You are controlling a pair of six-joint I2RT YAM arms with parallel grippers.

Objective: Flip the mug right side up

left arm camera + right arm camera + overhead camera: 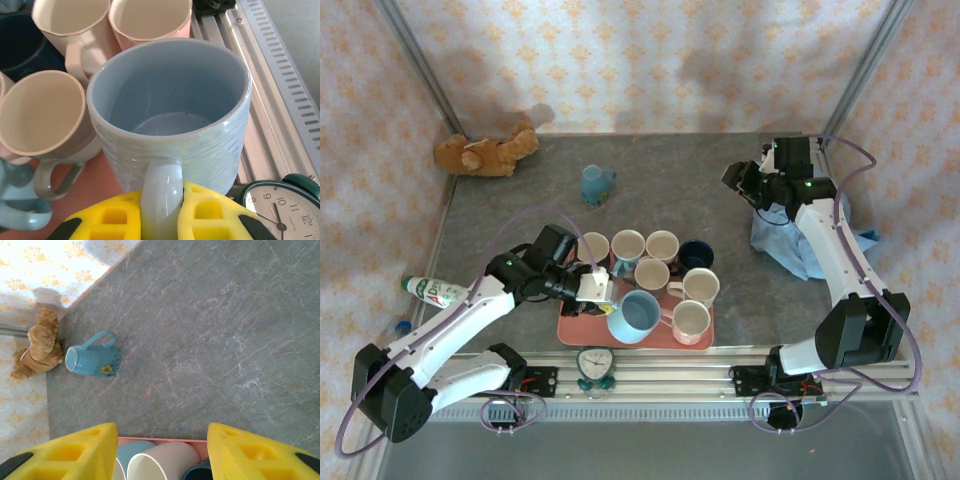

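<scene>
The light blue mug (638, 315) (172, 110) is held in the air, mouth up, over the front of the pink tray (572, 328), and its inside is bare. My left gripper (598, 290) (161, 200) is shut on the mug's handle (161, 192), with a yellow pad pressed against each side. My right gripper (745, 180) (162, 440) hangs open over the far right of the table, with nothing between its pads. A blue dotted mug with a yellow flower (597, 184) (94, 360) sits alone on the grey table, behind the tray.
Several other mugs, cream, pink and dark blue, crowd the tray (100, 185) upright around the held one. A green clock (596, 365) (275, 210) sits on the front rail. A teddy bear (485, 152) lies at the back left, a bottle (435, 290) at the left edge and a blue cloth (790, 245) at the right.
</scene>
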